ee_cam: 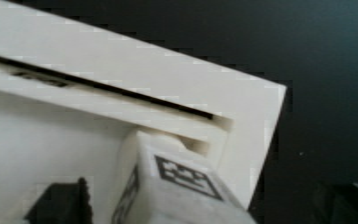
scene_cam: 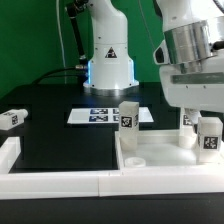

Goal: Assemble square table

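The white square tabletop (scene_cam: 160, 152) lies rim up at the front, on the exterior view's right. One white tagged leg (scene_cam: 128, 114) stands at its far corner. A second leg (scene_cam: 209, 136) stands at the corner on the exterior view's right, under my gripper (scene_cam: 203, 122). In the wrist view this leg (ee_cam: 172, 178) stands in the slab's corner (ee_cam: 247, 110), tilted, between my two dark fingers (ee_cam: 60, 202). My gripper (ee_cam: 202, 208) is open around it, with a gap showing on each side. A third leg (scene_cam: 12, 118) lies far off at the exterior view's left.
The marker board (scene_cam: 103, 115) lies on the black table in front of the robot base (scene_cam: 108, 60). White border rails (scene_cam: 60, 182) run along the front and the exterior view's left edge.
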